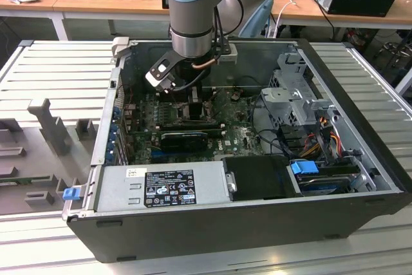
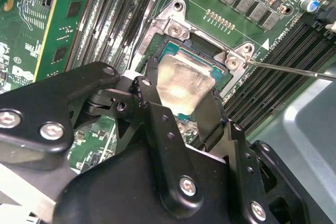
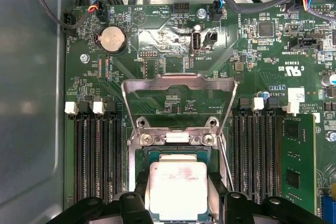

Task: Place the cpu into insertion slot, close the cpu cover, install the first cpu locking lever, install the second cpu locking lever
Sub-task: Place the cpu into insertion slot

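Observation:
The cpu (image 3: 178, 190), a pale silver square chip, sits between my gripper's (image 3: 178, 182) two black fingers (image 3: 140, 195), directly over the insertion slot (image 3: 178, 139). In the second wrist view the cpu (image 2: 184, 85) is level with the insertion slot's grey rim (image 2: 173, 22), and the gripper (image 2: 181, 90) is shut on its two sides. The cpu cover (image 3: 178, 81), a grey metal frame, stands flipped open beyond the slot. A thin locking lever (image 2: 294, 71) sticks out beside the socket. In the exterior view the gripper (image 1: 193, 101) reaches down into the computer case (image 1: 360, 88).
Long black memory slots (image 3: 94, 156) flank the socket on both sides (image 3: 257, 150). A round coin battery (image 3: 111, 39) and cables (image 3: 47, 9) lie further out on the green board. A power supply (image 1: 161, 185) and a drive cage (image 1: 299, 98) fill the case around the board.

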You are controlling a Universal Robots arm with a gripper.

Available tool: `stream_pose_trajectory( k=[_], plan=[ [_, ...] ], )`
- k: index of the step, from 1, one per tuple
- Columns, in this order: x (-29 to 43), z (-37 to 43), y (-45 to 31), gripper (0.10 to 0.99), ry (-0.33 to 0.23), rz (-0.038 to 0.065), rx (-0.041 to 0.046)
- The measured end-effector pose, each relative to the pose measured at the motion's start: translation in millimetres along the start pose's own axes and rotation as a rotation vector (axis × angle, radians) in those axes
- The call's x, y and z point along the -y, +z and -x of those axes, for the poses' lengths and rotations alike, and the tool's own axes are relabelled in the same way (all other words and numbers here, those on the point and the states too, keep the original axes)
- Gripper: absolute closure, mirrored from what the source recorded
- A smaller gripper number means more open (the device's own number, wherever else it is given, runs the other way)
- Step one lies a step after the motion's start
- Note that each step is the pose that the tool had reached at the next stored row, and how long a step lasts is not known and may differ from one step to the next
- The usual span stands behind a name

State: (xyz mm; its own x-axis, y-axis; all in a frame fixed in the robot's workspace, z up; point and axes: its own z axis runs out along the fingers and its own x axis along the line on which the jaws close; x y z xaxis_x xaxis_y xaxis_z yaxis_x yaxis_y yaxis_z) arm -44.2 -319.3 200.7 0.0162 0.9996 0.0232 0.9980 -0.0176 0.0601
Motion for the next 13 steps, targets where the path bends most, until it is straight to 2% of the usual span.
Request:
stream_pose_trajectory(
  k=[1,2,8,9,12,13],
  plan=[
    [0.0,0.0,0.0,0.561,0.000,0.000,0.0002],
    [0.0,0.0,0.0,0.482,0.000,0.000,-0.0001],
    [-0.6,-0.2,-9.0,0.482,0.000,0.000,-0.0005],
    [-0.7,-0.3,-10.2,0.498,0.000,0.000,-0.0006],
    [-0.9,-0.3,-13.5,0.690,0.000,-0.001,-0.0004],
    [-0.9,-0.3,-14.5,0.690,0.000,-0.001,-0.0003]
  ],
)
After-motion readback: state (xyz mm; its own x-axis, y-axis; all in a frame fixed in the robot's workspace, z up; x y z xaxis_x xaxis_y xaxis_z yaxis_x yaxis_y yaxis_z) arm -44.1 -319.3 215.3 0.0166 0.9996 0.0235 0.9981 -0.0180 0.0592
